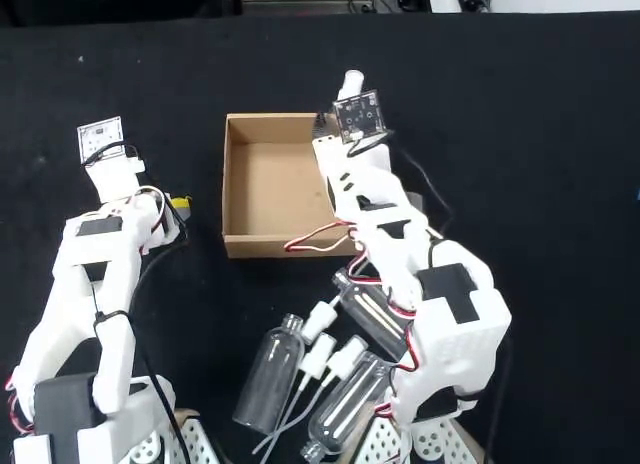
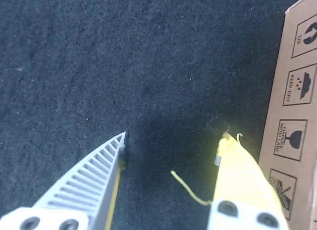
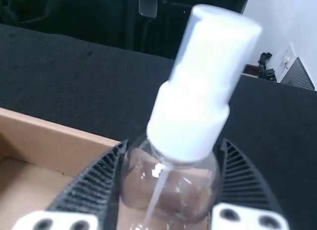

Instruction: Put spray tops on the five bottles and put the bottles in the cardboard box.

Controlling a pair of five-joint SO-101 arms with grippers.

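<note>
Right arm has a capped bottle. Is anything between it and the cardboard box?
Nothing visible stands in the way. The right gripper holds the spray-topped bottle at the cardboard box's far right corner, with the open box just beneath.

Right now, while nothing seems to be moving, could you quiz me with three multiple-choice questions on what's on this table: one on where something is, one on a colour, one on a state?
1. Where is the left end effector relative to the box?
A. inside it
B. beside it, over bare table
C. resting on its rim

2. The spray top on the held bottle is:
A. white
B. red
C. green

3. The right end effector is:
A. open and empty
B. shut on the bottle
C. shut on the box wall

Answers:
1 B: the left wrist view shows the box's outer wall alongside and black table beneath.
2 A: the top is plainly white in the right wrist view.
3 B: its fingers sit against both sides of the bottle.
</note>
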